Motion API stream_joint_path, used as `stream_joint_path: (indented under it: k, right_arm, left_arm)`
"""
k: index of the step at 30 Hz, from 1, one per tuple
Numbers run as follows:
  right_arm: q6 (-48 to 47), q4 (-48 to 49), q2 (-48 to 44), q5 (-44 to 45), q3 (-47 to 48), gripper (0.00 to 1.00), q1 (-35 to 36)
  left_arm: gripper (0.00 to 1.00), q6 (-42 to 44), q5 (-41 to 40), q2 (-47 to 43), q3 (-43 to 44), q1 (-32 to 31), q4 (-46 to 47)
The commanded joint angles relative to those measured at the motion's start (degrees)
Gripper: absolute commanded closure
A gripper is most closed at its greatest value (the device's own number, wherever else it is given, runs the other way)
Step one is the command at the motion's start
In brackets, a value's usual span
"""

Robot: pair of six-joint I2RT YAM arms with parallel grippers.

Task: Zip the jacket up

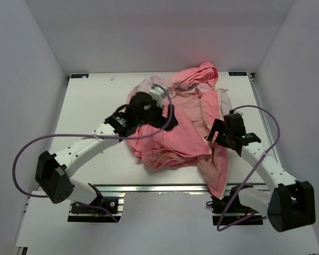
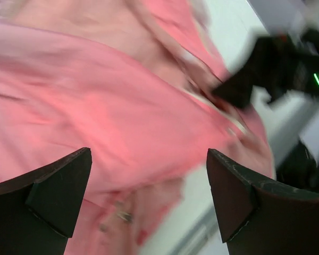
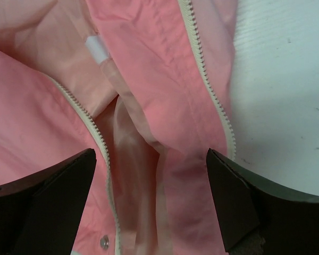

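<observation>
The pink jacket [image 1: 187, 139] lies crumpled and unzipped in the middle of the white table [image 1: 95, 101], one flap trailing toward the front edge. My left gripper [image 1: 167, 119] hovers over its left half, open, with only blurred pink cloth [image 2: 95, 106] beneath the jaws [image 2: 149, 159]. At the jacket's right side, my right gripper [image 1: 217, 133] is also open [image 3: 151, 159]. Under it run the two separated white zipper halves, one on the left [image 3: 90, 122] and one on the right [image 3: 212, 90], with pale lining between them. A white tag [image 3: 98, 49] and a metal snap [image 3: 103, 242] show nearby.
White walls enclose the table on three sides. A metal rail [image 1: 165, 187] runs along the front edge between the arm bases. Purple cables [image 1: 21, 159] loop off both arms. Bare table [image 3: 287, 79] lies right of the zipper. The right gripper [image 2: 276, 64] shows blurred in the left wrist view.
</observation>
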Motion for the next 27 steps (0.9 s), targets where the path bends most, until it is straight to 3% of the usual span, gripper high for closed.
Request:
stream_joint_path:
  k: [1,8,11,16,19,24,27]
  right_arm:
    - [-1.68,3.59,3.58,-2.66,1.49,0.11,0.02]
    - [-2.3,7.81,12.63,-3.01,5.27,0.11,0.11]
    - [-2.21,9.22,18.08,-0.73,8.61,0.11,0.11]
    - [-2.3,12.04,28.45,-0.29,17.02,0.11,0.03]
    - [-2.38,13.79,35.13,1.38,21.69,0.11,0.02]
    - [-6.51,12.4,45.67,3.06,37.24,0.11,0.02]
    - [-8.18,9.58,45.35,1.65,42.71,0.11,0.03]
  left_arm:
    - [0.02,-4.43,5.94,4.97,-1.28,8.9,0.51]
    - [0.02,-7.07,12.45,18.51,-4.08,14.61,0.51]
    - [0.03,-7.95,16.23,20.71,-7.86,21.63,2.97]
    - [0.03,-7.16,14.83,23.88,-7.79,32.01,3.68]
    - [0.03,-6.19,14.83,27.39,-3.85,36.58,3.69]
    - [0.02,-4.17,11.15,30.74,5.38,40.19,0.61]
    - [0.02,-2.94,10.27,30.21,10.83,41.51,-1.23]
